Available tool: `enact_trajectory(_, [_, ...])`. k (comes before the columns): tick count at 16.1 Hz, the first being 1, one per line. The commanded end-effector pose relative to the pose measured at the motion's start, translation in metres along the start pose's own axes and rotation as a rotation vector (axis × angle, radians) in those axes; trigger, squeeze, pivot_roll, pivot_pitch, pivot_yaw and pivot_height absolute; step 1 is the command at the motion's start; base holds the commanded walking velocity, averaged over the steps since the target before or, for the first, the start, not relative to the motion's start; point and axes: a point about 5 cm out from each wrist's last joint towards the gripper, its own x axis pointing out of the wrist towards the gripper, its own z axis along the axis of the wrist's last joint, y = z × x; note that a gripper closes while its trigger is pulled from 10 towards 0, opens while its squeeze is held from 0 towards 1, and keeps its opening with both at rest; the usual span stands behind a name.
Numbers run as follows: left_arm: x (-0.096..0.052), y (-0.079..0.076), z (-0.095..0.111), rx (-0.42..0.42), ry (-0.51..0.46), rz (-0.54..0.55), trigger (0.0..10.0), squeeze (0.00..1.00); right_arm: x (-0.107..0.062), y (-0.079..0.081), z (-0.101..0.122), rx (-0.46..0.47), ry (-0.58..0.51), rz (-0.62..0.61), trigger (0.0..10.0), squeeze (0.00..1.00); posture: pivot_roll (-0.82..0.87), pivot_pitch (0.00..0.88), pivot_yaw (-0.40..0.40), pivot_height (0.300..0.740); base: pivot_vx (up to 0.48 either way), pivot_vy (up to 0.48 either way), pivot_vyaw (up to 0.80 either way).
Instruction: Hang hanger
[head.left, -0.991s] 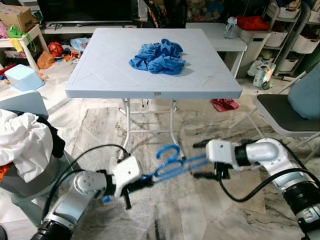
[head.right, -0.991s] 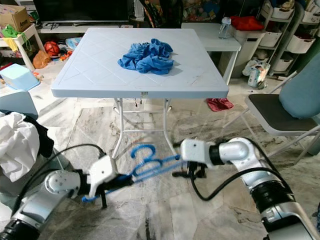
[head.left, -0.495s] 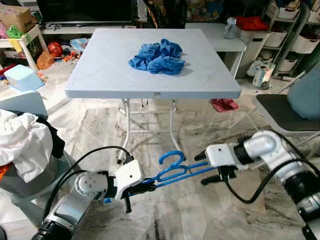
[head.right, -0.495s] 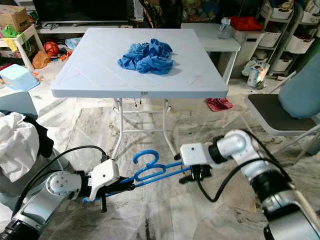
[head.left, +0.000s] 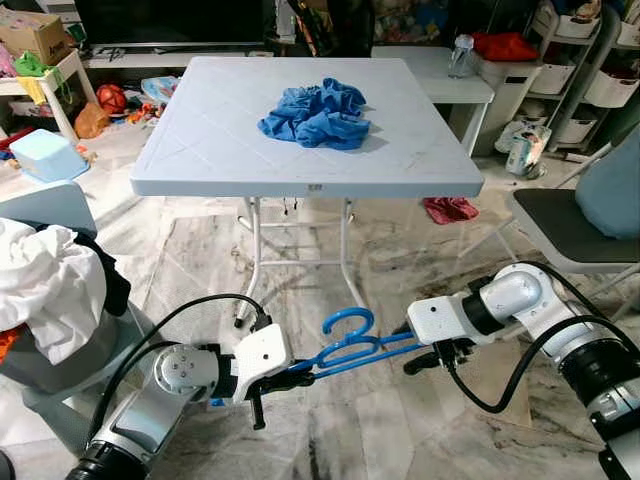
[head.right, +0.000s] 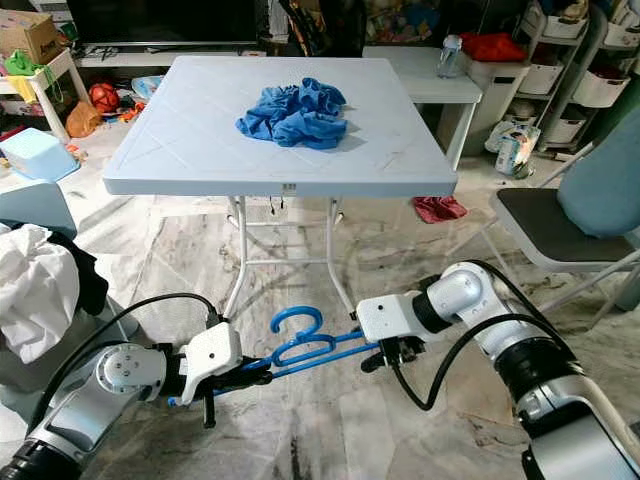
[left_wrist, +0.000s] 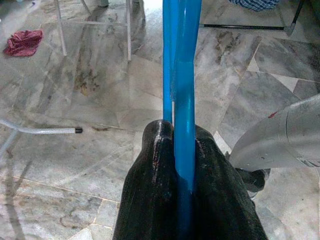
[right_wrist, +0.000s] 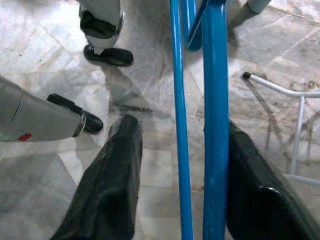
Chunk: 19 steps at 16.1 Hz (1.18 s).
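Left eye view first, working from my left side across. A heap of white laundry (head.left: 45, 285) sits on a grey seat beside me, well apart from my arms, so it plays no part in the grip. My left gripper (head.left: 285, 378) hangs low over the marbled stone floor (head.left: 390, 440) and holds one end of the bright blue plastic hanger (head.left: 350, 345). The left wrist view shows why the hold looks firm: both black fingers (left_wrist: 150, 190) are pressed tight against the blue bar with no gap, so that end is pinched and carries the weight.

The hanger lies nearly level between my two arms, its hook turned up toward the white folding table (head.left: 200, 160) standing beyond it. A crumpled blue cloth (head.left: 318, 112) rests on the tabletop, untouched.

Further right, my right gripper (head.left: 432, 355) meets the other end of the hanger. In the right wrist view its fingers (right_wrist: 112, 185) are spread apart, with the blue bars running between them; one bar lies against the far finger, the other finger stands clear. I judge this hand is only bracketing the hanger, steadying or handing over, not clamping it.

A grey folding chair (head.left: 565, 225) stands at my far right.
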Motion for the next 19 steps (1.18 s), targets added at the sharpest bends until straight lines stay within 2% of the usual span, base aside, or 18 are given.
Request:
enact_trajectory(1, [0.000,0.001,0.001,0.024,0.003,-0.005,10.0,0.00,-0.008,-0.005,0.000,-0.023,0.038,0.009,0.0,0.00,-0.05,0.000,-0.036,0.740,0.000,0.000,0.00])
enact_trajectory(5, [0.002,0.000,0.001,0.033,0.009,-0.010,10.0,0.00,-0.013,-0.007,-0.010,-0.035,0.139,0.009,0.0,0.00,-0.05,0.000,-0.039,0.740,0.000,0.000,0.00])
enact_trajectory(14, [0.001,0.000,-0.003,0.041,0.024,-0.005,10.0,0.00,-0.016,-0.009,-0.017,-0.024,0.182,0.010,0.0,0.00,-0.05,0.000,-0.045,0.740,0.000,0.000,0.00])
enact_trajectory(15, [0.001,-0.001,-0.006,0.022,0.035,-0.009,10.0,0.00,-0.016,-0.008,-0.018,-0.018,0.180,0.012,0.0,0.00,-0.05,0.000,-0.045,0.740,0.000,0.000,0.00])
enact_trajectory(16, [0.001,-0.001,-0.010,0.013,0.058,0.004,10.0,1.00,-0.014,-0.007,-0.019,-0.010,0.176,0.009,0.0,0.00,-0.04,0.000,-0.048,0.740,0.000,0.000,0.00])
enact_trajectory(18, [0.001,-0.001,-0.016,0.002,0.057,0.028,10.0,1.00,-0.010,-0.005,-0.024,0.017,0.179,-0.017,0.0,0.00,-0.04,0.000,-0.052,0.740,0.000,0.000,0.00])
enact_trajectory(19, [0.001,0.001,-0.015,0.016,0.032,0.092,10.0,1.00,-0.007,-0.003,-0.027,0.038,0.179,-0.037,0.0,0.00,-0.04,0.000,-0.055,0.740,0.000,0.000,0.00])
